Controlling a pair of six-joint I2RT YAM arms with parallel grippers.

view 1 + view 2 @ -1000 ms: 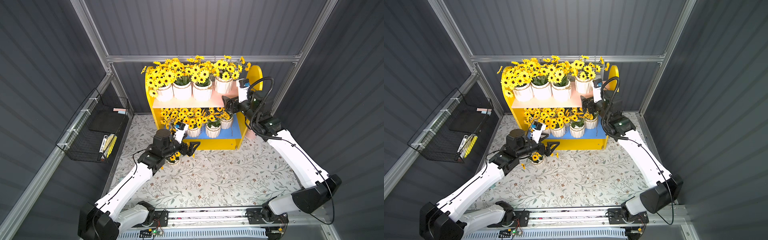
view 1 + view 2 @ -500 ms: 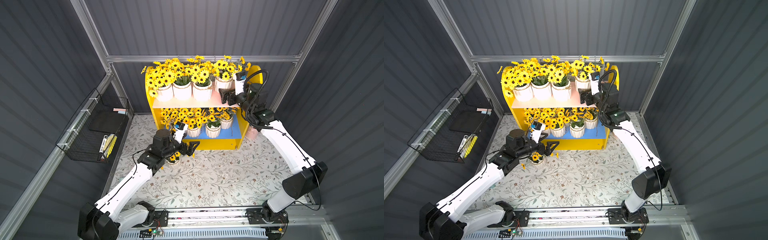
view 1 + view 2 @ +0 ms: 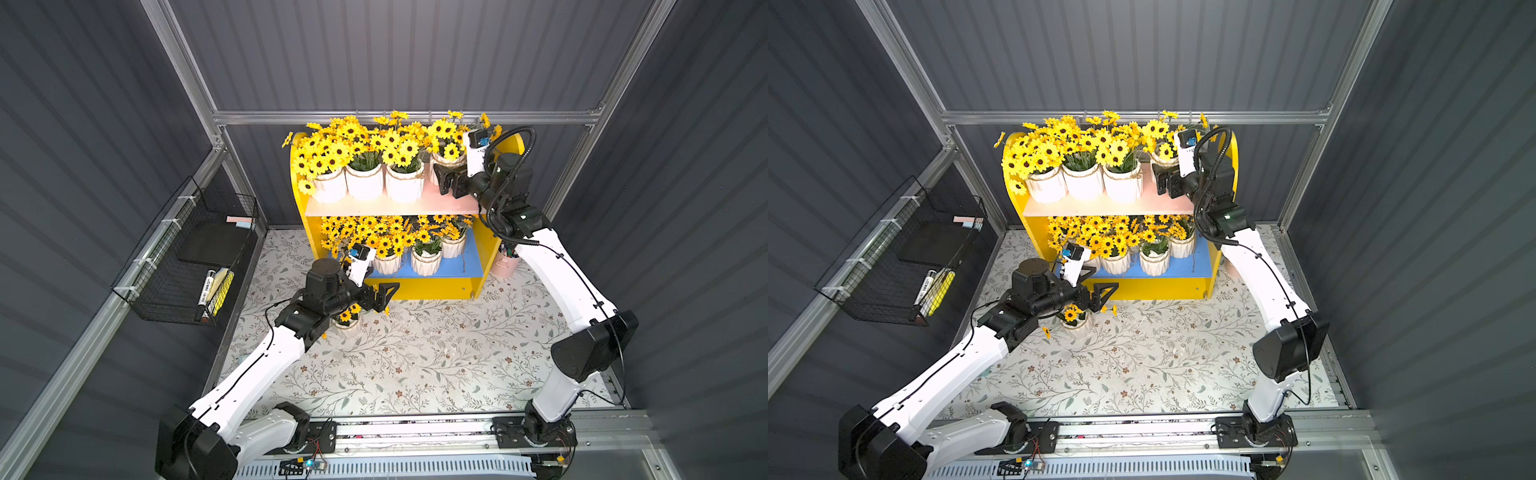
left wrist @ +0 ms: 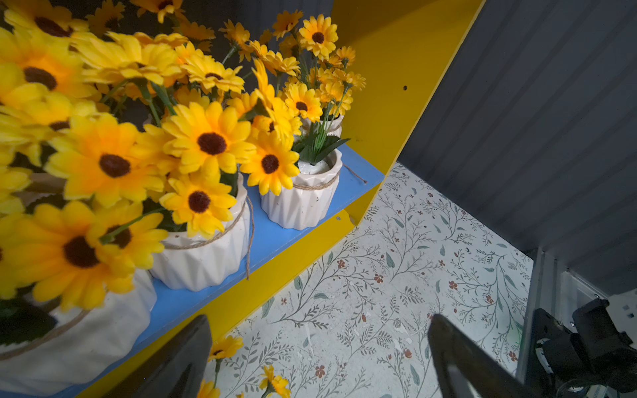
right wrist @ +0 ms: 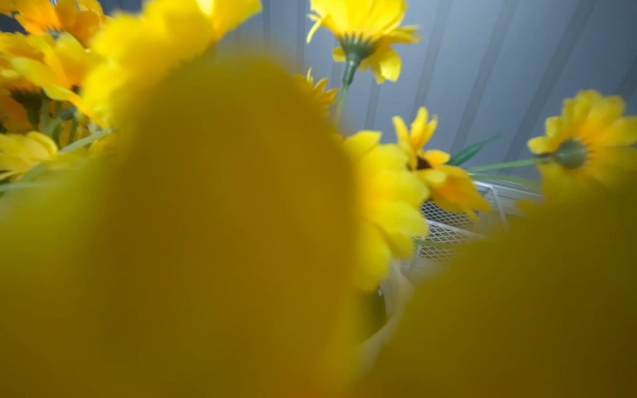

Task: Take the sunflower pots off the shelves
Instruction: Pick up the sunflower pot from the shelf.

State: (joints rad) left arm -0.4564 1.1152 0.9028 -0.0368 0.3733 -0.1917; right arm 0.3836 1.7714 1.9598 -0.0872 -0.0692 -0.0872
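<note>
The yellow shelves (image 3: 496, 249) carry several sunflower pots on the pink upper board (image 3: 390, 205) and several on the blue lower board (image 3: 469, 262). One sunflower pot (image 3: 347, 328) stands on the mat, just under my left arm. My left gripper (image 3: 384, 293) hovers in front of the lower board, open and empty, as the left wrist view shows it (image 4: 319, 358). My right gripper (image 3: 448, 183) is at the upper board's right end, its jaws open right against the rightmost pot (image 3: 446, 160). Petals (image 5: 224, 206) blot out the right wrist view, hiding its jaws.
A black wire basket (image 3: 187, 257) with markers hangs on the left wall. A pink cup of pens (image 3: 505, 264) stands on the floor right of the shelves. White mesh (image 5: 448, 227) shows behind the top flowers. The floral mat (image 3: 436, 353) stretches to the front rail (image 3: 415, 432).
My right gripper moved in from the upper board's front edge and closed in on the rightmost pot. The left arm barely moved.
</note>
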